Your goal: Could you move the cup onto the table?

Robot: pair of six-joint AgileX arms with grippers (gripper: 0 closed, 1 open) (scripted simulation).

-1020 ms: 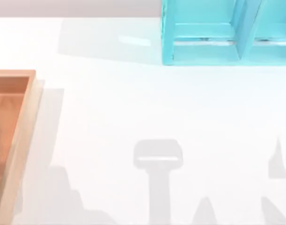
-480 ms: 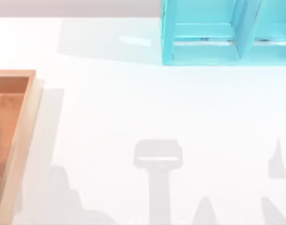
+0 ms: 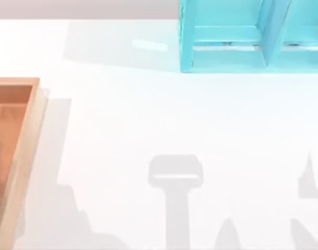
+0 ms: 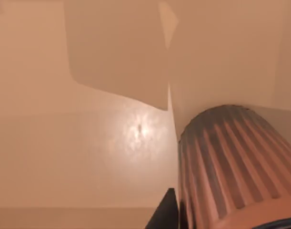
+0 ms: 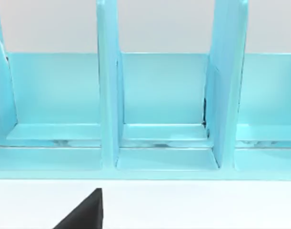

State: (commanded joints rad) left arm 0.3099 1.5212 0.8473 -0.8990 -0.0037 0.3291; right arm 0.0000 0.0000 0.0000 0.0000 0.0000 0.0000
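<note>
The cup (image 4: pixel 231 162), copper-brown with fine vertical ribs, is very close in the left wrist view, over an orange-brown wooden surface. My left gripper (image 4: pixel 176 212) has one dark fingertip (image 4: pixel 165 213) pressed against the cup's side and looks shut on it; the other finger is hidden behind the cup. In the top view the white table (image 3: pixel 164 120) is bare. A dark part of my right gripper (image 5: pixel 83 212) is in the right wrist view, low above the table and facing the turquoise shelf (image 5: pixel 159 109).
An orange-brown wooden tray (image 3: pixel 23 151) with a raised rim lies at the table's left edge. The turquoise shelf unit (image 3: pixel 237 41) stands at the back right. Grey arm shadows fall across the table's front.
The arm shadow at the table's front left has shifted slightly. Nothing else has visibly moved.
</note>
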